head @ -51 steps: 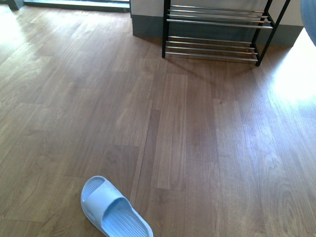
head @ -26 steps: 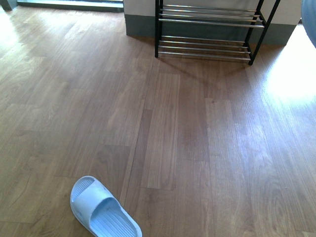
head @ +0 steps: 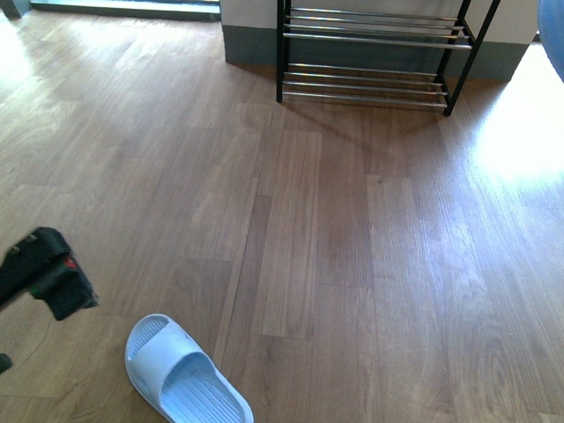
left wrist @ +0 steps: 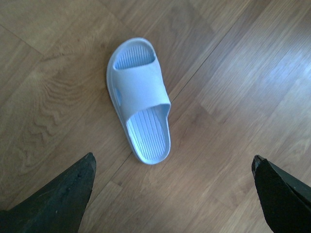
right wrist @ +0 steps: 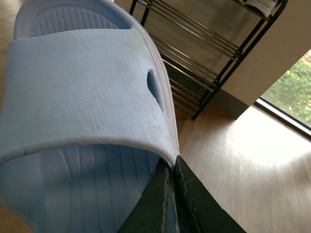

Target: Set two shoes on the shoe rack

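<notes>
One pale blue slide [head: 185, 377] lies flat on the wooden floor near the front left; in the left wrist view the same slide [left wrist: 141, 97] lies just beyond my fingertips. My left gripper [left wrist: 173, 162] hangs open above bare floor, short of it, and shows at the left edge of the front view [head: 53, 278]. My right gripper [right wrist: 171, 167] is shut on the strap edge of a second pale blue slide [right wrist: 87, 97], held up off the floor. The shoe rack [head: 370, 53], a black frame with chrome rods, stands at the far wall and appears behind the held slide [right wrist: 194, 46].
A grey skirting and wall [head: 251, 44] run behind the rack. Bright sunlight [head: 520, 132] falls on the floor to its right, near a window [right wrist: 291, 92]. Something white [right wrist: 265, 5] rests on the rack's upper shelf.
The front view shifted a little, so the rack and the floor slide moved left in it. My left gripper has come into the front view at the left edge.
</notes>
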`<action>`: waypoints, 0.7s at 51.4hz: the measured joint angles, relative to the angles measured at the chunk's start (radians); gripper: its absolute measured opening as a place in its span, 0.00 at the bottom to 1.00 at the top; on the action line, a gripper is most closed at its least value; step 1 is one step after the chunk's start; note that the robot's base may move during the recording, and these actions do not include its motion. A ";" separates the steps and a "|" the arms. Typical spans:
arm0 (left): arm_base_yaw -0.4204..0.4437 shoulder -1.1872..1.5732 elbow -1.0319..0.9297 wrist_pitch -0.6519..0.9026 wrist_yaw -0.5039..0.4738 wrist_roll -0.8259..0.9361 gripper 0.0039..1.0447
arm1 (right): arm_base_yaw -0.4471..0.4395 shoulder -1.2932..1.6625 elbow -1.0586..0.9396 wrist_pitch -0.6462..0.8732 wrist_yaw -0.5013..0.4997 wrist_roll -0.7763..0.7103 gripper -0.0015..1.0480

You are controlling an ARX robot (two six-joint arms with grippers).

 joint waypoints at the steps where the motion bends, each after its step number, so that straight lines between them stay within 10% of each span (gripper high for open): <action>1: -0.003 0.035 0.016 0.000 -0.005 0.002 0.91 | 0.000 0.000 0.000 0.000 0.000 0.000 0.01; 36: -0.071 0.776 0.527 -0.134 -0.038 0.250 0.91 | 0.000 0.000 0.000 0.000 0.000 0.000 0.01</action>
